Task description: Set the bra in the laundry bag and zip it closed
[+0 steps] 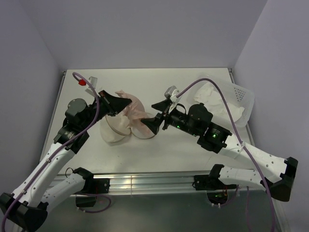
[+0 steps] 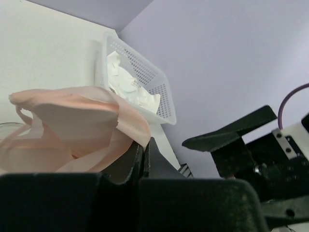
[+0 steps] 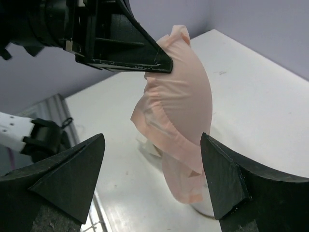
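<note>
The pale pink bra (image 1: 134, 112) hangs from my left gripper (image 1: 121, 103), which is shut on its edge and holds it above the table. In the left wrist view the jaws (image 2: 143, 146) pinch the bra (image 2: 72, 123). The whitish mesh laundry bag (image 1: 114, 132) lies on the table under the bra, partly hidden by it; its zip does not show. My right gripper (image 1: 152, 116) is open and empty, just right of the bra. In the right wrist view the bra (image 3: 186, 106) hangs between and beyond the spread fingertips (image 3: 77, 169), with the left gripper (image 3: 125, 46) above it.
A clear perforated plastic bin (image 1: 244, 94) holding white cloth stands at the back right; it also shows in the left wrist view (image 2: 161, 89). A small white object with a red cap (image 1: 82, 82) is mounted on my left arm's wrist. A metal rail (image 1: 145, 181) runs along the table's near edge.
</note>
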You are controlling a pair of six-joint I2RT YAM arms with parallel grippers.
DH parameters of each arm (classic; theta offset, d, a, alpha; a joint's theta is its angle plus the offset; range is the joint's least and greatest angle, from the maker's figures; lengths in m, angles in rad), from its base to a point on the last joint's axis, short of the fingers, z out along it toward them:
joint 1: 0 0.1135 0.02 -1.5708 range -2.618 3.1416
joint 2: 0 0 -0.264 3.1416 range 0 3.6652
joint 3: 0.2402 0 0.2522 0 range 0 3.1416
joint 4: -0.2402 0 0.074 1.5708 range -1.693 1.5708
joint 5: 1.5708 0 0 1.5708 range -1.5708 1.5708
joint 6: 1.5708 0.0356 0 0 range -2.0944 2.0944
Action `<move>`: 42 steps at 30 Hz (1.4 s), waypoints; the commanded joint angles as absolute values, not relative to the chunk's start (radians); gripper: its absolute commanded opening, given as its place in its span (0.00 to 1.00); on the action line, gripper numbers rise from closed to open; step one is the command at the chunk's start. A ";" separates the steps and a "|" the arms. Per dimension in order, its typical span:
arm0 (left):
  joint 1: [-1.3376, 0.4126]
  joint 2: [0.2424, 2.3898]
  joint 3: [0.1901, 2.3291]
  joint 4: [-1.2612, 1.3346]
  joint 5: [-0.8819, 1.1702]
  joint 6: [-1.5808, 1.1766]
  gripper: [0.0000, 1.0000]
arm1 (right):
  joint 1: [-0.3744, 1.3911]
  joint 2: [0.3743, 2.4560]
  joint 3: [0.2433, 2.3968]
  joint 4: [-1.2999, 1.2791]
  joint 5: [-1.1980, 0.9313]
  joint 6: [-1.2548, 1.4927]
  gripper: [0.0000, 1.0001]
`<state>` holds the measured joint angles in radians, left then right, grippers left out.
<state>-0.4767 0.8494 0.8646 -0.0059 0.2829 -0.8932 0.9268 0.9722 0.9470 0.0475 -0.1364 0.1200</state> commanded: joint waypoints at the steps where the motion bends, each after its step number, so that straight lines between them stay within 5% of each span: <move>1: -0.489 0.861 0.926 0.028 0.247 -0.920 0.00 | 0.992 1.003 1.020 0.054 0.078 -0.027 0.87; 17: -0.540 0.913 0.973 0.054 0.268 -0.923 0.00 | 1.060 1.161 1.080 0.132 0.267 -0.146 0.89; 23: -0.548 0.937 0.989 0.037 0.293 -0.914 0.00 | 1.048 1.222 1.109 0.169 0.276 -0.183 0.82; 27: -0.549 0.928 0.985 0.031 0.287 -0.905 0.00 | 1.046 1.240 1.106 0.179 0.267 -0.164 0.67; 32: -0.549 0.923 0.988 0.017 0.282 -0.873 0.01 | 1.020 1.184 1.072 0.203 0.197 -0.111 0.26; 34: -0.549 0.923 0.988 0.012 0.288 -0.864 0.08 | 1.012 1.163 1.066 0.189 0.187 -0.097 0.13; 37: -0.549 0.916 1.011 -0.029 0.290 -0.819 0.45 | 0.980 1.144 1.066 0.163 0.144 -0.066 0.07; 42: -0.549 0.839 1.020 -0.092 0.285 -0.683 0.74 | 0.852 1.097 1.063 0.100 -0.073 0.058 0.02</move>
<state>-0.5468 0.9035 0.9733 -0.0612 0.2726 -0.7921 0.9211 1.1610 1.0653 0.1040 0.0803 -0.0456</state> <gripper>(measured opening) 0.712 0.115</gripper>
